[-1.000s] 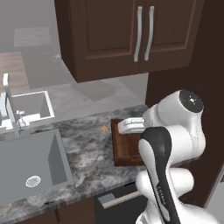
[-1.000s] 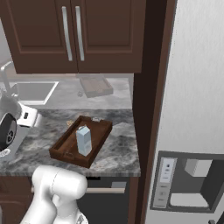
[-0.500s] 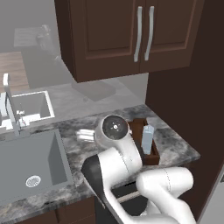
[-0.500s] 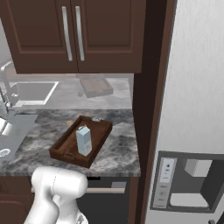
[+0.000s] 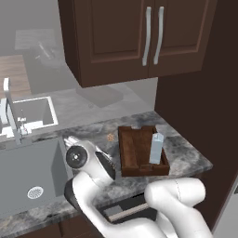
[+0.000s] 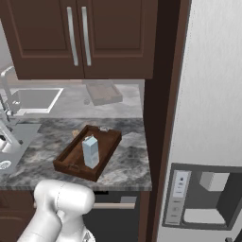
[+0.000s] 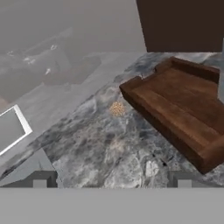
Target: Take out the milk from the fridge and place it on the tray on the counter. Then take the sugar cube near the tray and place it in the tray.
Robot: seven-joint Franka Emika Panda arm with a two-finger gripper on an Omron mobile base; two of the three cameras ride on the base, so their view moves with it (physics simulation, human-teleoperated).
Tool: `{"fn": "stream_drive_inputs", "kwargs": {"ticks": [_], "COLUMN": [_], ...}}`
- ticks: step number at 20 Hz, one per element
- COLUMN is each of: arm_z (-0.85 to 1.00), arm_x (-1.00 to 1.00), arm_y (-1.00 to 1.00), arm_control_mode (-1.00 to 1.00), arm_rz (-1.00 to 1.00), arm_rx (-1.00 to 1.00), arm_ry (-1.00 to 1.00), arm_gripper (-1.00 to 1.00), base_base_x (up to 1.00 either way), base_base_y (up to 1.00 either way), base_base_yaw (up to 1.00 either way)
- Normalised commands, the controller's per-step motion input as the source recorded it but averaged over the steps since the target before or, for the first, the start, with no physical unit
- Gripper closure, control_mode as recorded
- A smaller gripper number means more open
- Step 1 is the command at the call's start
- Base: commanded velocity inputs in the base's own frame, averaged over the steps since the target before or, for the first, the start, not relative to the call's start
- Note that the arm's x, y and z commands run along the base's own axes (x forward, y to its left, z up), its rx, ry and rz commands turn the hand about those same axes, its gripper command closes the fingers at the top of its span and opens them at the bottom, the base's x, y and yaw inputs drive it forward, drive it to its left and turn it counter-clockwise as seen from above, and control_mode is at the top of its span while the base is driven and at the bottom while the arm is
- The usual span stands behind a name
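The pale blue-white milk [image 5: 156,148] carton stands upright in the near right part of the dark wooden tray [image 5: 135,153] on the grey stone counter [image 5: 181,148]. From the right I see the milk [image 6: 90,152] in the tray [image 6: 71,158] too. A tiny tan sugar cube [image 5: 110,137] lies on the counter just left of the tray. In the hand view my gripper [image 7: 111,181] is open and holds nothing, low over the counter [image 7: 109,148]. The sugar cube [image 7: 117,108] is ahead of it, beside the tray [image 7: 175,109]. The fridge [image 6: 208,94] stands shut at the right.
A sink [image 5: 28,172] with a faucet [image 5: 11,116] lies left of the tray. Dark upper cabinets [image 5: 139,37] hang over the counter. A dark side panel [image 6: 158,118] separates counter and fridge. My arm is folded low along the counter's front edge.
The arm has swung down from in front of the tray to low and left, near the sink. The milk stays in the tray. The gripper has stayed open.
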Motion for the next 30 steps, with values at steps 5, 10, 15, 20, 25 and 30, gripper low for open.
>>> {"fn": "stream_drive_inputs", "kwargs": {"ticks": [5,10,15,20,25,30], "arm_z": [-0.08,0.05,0.00,-0.05,0.00,0.00], "arm_x": [0.55,0.25,0.42,0.43,0.20,0.00], "arm_y": [0.04,0.00,-0.01,-0.06,0.00,0.00], "arm_control_mode": [-1.00,-1.00,-1.00,-1.00,-1.00,-1.00], "arm_rz": [-0.24,-0.07,0.00,-0.12,-0.31,-0.38], "arm_rx": [0.28,0.35,0.18,0.00,0.00,0.00], "arm_ry": [-0.25,-0.16,0.07,0.14,0.20,0.16], "arm_gripper": [-1.00,-1.00,-1.00,-1.00,-1.00,-1.00], "base_base_x": [0.00,0.00,0.00,0.00,0.00,0.00], "base_base_y": [0.00,0.00,0.00,0.00,0.00,0.00], "base_base_yaw": [0.00,0.00,0.00,0.00,0.00,0.00]}}
